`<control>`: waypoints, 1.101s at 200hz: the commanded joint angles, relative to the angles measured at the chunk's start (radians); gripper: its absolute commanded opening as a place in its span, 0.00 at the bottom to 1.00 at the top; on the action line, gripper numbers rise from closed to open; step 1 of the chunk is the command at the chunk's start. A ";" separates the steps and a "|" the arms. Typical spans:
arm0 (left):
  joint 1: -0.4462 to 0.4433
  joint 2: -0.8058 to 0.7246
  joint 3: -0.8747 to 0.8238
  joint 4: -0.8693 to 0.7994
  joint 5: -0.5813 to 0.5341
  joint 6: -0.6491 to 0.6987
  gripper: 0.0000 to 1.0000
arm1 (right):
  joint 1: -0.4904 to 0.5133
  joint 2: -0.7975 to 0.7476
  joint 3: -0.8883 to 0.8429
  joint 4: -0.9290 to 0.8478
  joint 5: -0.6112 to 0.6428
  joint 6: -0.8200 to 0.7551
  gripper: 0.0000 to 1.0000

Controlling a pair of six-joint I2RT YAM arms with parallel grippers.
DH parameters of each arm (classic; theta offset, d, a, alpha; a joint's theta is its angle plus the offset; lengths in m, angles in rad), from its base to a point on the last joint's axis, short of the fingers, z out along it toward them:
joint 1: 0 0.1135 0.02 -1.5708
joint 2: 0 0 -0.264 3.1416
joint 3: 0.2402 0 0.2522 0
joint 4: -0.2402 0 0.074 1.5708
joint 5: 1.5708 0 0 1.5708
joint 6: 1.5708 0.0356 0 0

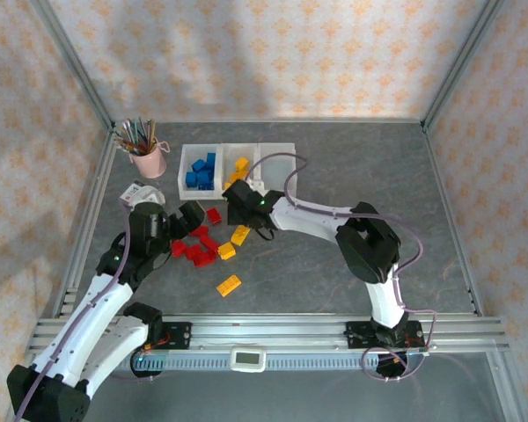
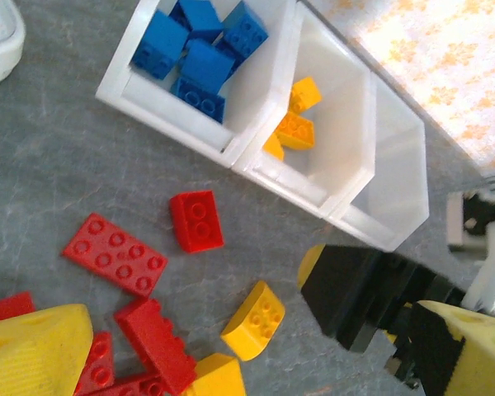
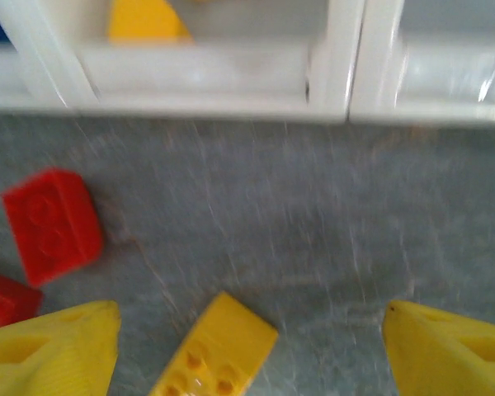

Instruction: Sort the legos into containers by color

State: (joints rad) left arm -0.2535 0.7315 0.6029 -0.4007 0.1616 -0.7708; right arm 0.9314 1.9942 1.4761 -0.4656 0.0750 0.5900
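The containers (image 1: 277, 151) are three joined white bins at the back. Blue legos (image 2: 198, 49) fill the left bin, yellow legos (image 2: 297, 124) lie in the middle bin, and the right bin (image 2: 388, 181) holds nothing. Red legos (image 1: 198, 246) and three yellow legos (image 1: 229, 285) are scattered on the table in front. My right gripper (image 3: 252, 355) hangs open just before the bins, with a yellow lego (image 3: 214, 351) lying loose on the table between its fingers. My left gripper (image 2: 256, 355) is open wide above the red pile and a yellow rounded lego (image 2: 254, 320).
A pink cup of coloured pencils (image 1: 145, 154) stands left of the bins, with a small white object (image 1: 139, 192) in front of it. The black body of the right gripper (image 2: 363, 297) sits close to the left gripper. Metal frame rails (image 1: 273, 330) line the table edges.
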 commanded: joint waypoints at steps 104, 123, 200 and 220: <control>0.003 -0.034 -0.030 -0.067 -0.030 -0.035 0.99 | 0.077 0.108 0.010 0.047 0.066 0.201 0.77; 0.003 -0.032 -0.034 -0.063 -0.027 -0.036 0.99 | 0.080 0.128 0.024 0.014 0.075 0.194 0.70; 0.003 -0.035 -0.034 -0.064 -0.020 -0.032 0.99 | 0.086 0.065 -0.039 -0.002 0.094 0.157 0.39; 0.003 -0.038 -0.033 -0.065 -0.022 -0.032 0.99 | 0.085 0.051 -0.047 0.016 0.097 0.143 0.33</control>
State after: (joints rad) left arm -0.2535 0.7097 0.5674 -0.4469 0.1497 -0.7891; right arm 1.0103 2.0892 1.4570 -0.4252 0.1333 0.7517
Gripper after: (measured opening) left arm 0.992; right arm 0.358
